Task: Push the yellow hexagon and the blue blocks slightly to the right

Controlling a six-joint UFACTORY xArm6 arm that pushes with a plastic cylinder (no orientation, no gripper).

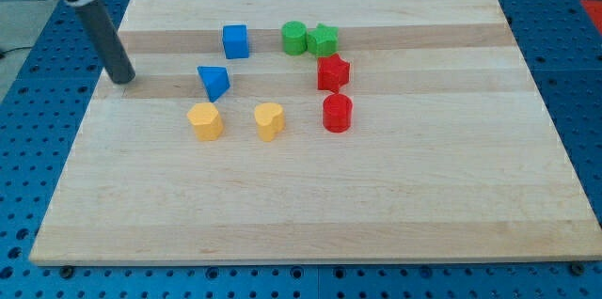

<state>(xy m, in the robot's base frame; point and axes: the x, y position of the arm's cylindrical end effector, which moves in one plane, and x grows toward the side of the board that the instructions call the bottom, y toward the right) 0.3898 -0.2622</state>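
My tip (123, 80) is resting on the wooden board (310, 214) near its left edge, touching no block. The arm is ending in a plain dark rod, so there are no jaws to report as apart or together — it is gripping nothing.

Nearest to my tip, to its right and about level with it, the blue triangular block (213, 82) is sitting apart from the rod. A little further out, to the right of my tip and toward the view's bottom, the yellow hexagon (205, 121) is lying just below the blue triangular block. To the right of my tip and toward the view's top, the blue cube (235, 40) is standing further off.

The governing relation: all three task blocks are lying to the right of my tip, so the rod is already standing on their left side, which is the side a rightward push needs.

Further right again, the yellow heart-shaped block (270, 120) is sitting beside the hexagon, directly in its rightward path — in my judgement a long push is risking contact there. Furthest off, the green cylinder (294, 37), green star (324, 39), red star (333, 72) and red cylinder (337, 112) are grouping near the board's middle.
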